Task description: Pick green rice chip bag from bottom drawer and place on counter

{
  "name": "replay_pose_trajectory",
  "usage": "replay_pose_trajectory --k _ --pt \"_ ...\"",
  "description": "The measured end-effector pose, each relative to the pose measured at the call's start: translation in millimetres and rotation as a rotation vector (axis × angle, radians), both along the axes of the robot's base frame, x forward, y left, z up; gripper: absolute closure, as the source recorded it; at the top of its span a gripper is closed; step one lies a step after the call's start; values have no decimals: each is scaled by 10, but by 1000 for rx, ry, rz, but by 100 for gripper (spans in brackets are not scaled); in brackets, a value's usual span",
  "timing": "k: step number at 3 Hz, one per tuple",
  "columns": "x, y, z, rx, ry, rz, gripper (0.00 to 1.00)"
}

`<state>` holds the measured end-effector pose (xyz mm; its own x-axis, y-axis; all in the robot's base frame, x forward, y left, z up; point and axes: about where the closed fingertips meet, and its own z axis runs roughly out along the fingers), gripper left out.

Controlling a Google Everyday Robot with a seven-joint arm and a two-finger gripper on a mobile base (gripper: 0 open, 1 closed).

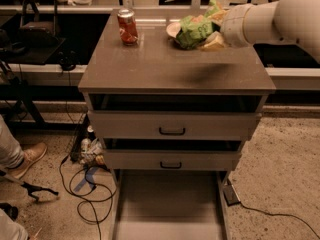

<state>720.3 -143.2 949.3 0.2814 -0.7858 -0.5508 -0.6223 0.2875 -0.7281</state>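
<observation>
The two-finger gripper sits over the rear right part of the flat grey-brown counter, at the end of a thick white arm that enters from the right and is cut off by the frame edge. Its pale fingers are opening above and below the small, crinkly green rice chip bag, which hides the fingertips and most of the gap between them. The bag is off the counter surface, and a soft dark shadow lies on the slab below it. The bag covers the right portion of a shallow pale bowl; contact between the two cannot be determined. A red soda can stands upright at the rear left of the counter, well apart from the bag. Below, the two upper drawers with black handles are slightly ajar. The bottom drawer is pulled fully out, showing its flat grey floor; its front is cut off by the lower frame edge.
</observation>
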Motion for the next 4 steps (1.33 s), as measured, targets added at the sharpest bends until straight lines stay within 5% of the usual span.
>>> replay_pose_trajectory --k 2,3,4 --pt "347 291 -321 -16 89 24 12" --pt "391 293 -368 -15 104 25 0" --pt "392 293 -369 -15 105 24 0"
